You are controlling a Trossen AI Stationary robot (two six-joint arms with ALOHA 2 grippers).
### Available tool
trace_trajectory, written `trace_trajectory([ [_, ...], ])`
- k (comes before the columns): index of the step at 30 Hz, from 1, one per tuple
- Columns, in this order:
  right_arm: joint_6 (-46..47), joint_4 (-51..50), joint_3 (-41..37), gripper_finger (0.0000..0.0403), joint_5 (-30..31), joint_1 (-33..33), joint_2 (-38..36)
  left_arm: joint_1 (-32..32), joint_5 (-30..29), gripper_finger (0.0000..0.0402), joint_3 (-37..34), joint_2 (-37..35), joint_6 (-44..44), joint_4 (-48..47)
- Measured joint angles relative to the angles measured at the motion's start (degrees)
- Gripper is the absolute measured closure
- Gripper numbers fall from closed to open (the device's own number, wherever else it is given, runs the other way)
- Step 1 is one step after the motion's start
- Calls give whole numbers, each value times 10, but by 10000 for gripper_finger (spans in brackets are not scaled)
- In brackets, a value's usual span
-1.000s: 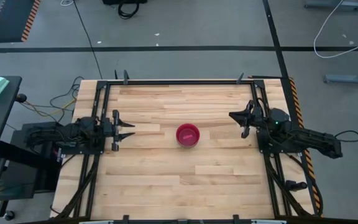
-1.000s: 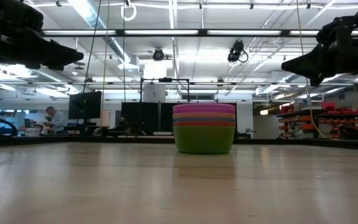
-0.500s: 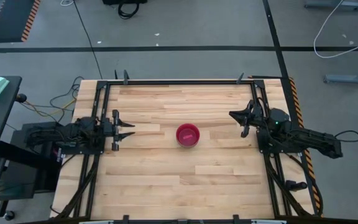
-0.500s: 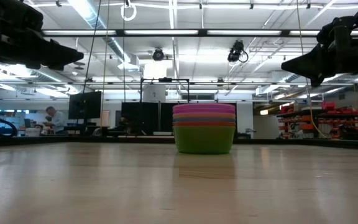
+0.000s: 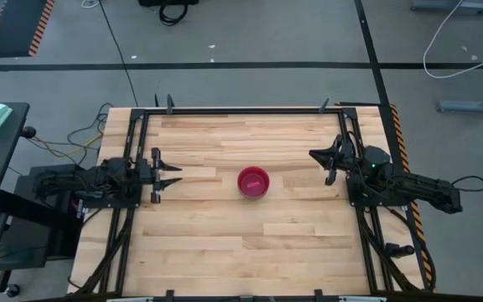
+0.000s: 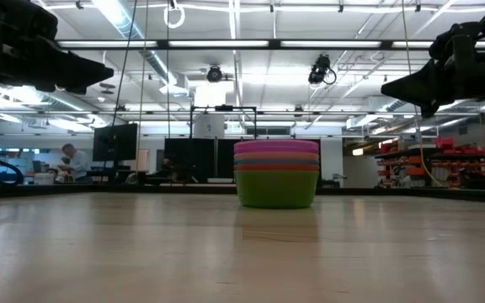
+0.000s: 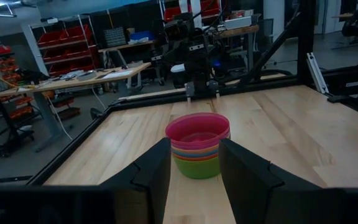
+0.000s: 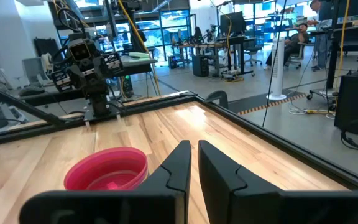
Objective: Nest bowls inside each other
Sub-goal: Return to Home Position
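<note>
The bowls stand nested in one stack at the middle of the table, its base on the wood. The pink-red bowl is on top and the green one at the bottom; other colours show only as rim bands. My left gripper hovers open left of the stack, pointing at it, its fingers framing it from afar in the left wrist view. My right gripper hovers shut to the stack's right, a little toward the far edge. Both grippers hang above the table.
Black frame rails run along the table's far, left and right edges. Bare wood lies all around the stack. Beyond the table are desks, shelves and a person far off in the room.
</note>
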Motion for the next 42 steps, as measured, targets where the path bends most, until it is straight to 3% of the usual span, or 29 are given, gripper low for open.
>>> trace_trajectory([
  [42, 0, 0, 0, 364, 0, 0, 0, 0, 3, 251, 2, 0, 0, 4],
])
